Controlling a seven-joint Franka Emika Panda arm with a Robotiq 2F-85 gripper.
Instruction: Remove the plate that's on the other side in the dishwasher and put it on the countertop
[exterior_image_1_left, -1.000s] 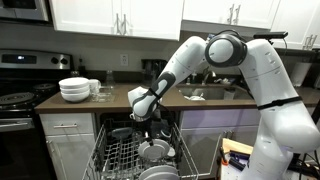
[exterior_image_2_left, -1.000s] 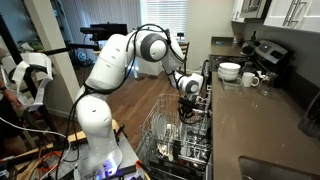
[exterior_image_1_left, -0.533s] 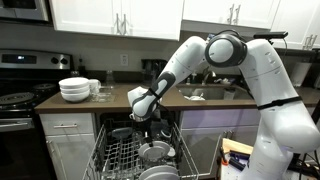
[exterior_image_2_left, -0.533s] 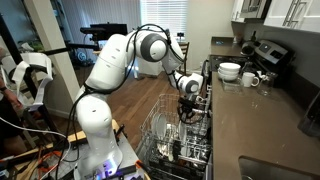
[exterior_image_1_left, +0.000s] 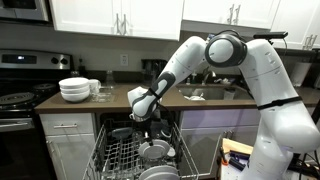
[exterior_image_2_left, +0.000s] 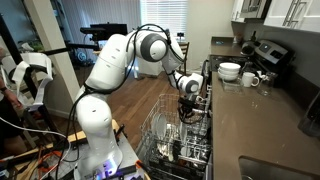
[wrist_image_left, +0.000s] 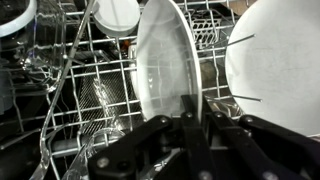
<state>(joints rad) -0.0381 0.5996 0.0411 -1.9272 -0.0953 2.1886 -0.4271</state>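
The pincer (wrist_image_left: 193, 108) is closed tight on the rim of a plate (wrist_image_left: 165, 60). In the wrist view its two dark fingers sit on either side of the thin edge, which fills the small gap between them. The plate is white or pale grey, smooth and glossy with a soft sheen. It stands upright on edge between the grey wires and is turned almost edge-on, so it reads as a tall narrow oval rising straight ahead of the pincer. Just to one side of the pincer in that view stands another white plate (wrist_image_left: 275, 55), upright too, facing more broadly and set apart from the held one. All around and beneath the pincer runs the wire rack of the dishwasher (exterior_image_1_left: 120, 160), pulled out with its door down. In both exterior views the pincer (exterior_image_1_left: 150, 136) hangs from the white arm down into the rack (exterior_image_2_left: 165, 130). Above the pincer and further out lies the dark brown tabletop (exterior_image_1_left: 110, 98), where a stack of white bowls (exterior_image_1_left: 75, 90) sits. Beyond the bowls is a black stove (exterior_image_1_left: 15, 100).
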